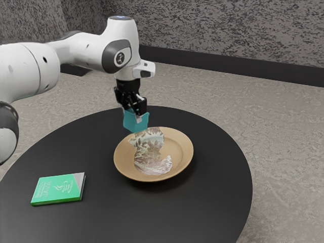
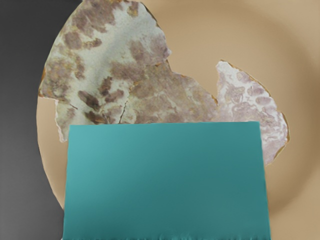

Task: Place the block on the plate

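Observation:
In the exterior view my gripper (image 1: 135,110) points down with its fingers on two sides of the teal block (image 1: 134,122), shut on it. The block hangs in the air over the plate's far rim, towards the exterior view's left. The tan plate (image 1: 180,147) with a patterned, broken-looking patch lies on the table. In the wrist view the teal block (image 2: 166,180) is large and close, covering part of the plate (image 2: 200,30) beneath it.
A green book (image 1: 58,189) lies on the round black table (image 1: 111,212), at the exterior view's lower left, apart from the plate. The table's curved edge runs beyond the plate.

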Controlling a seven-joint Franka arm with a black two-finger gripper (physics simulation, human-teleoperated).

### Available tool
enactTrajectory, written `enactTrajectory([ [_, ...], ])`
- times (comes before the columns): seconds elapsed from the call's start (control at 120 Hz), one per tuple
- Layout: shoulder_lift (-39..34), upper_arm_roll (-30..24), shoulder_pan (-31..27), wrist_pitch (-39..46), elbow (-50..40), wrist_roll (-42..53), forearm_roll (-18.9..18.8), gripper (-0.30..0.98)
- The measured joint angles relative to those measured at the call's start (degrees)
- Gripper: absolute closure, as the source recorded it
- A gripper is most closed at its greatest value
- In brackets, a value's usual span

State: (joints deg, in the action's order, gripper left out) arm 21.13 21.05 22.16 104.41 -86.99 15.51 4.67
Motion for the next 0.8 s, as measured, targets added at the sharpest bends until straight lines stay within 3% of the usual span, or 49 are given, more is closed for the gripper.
enactTrajectory([
  [0.483, 8.04, -0.29, 0.47, -2.94, 3.83, -2.58, 0.91, 0.36],
  [0.8, 8.06, -0.31, 0.62, -2.92, 3.92, -3.18, 1.16, 0.09],
])
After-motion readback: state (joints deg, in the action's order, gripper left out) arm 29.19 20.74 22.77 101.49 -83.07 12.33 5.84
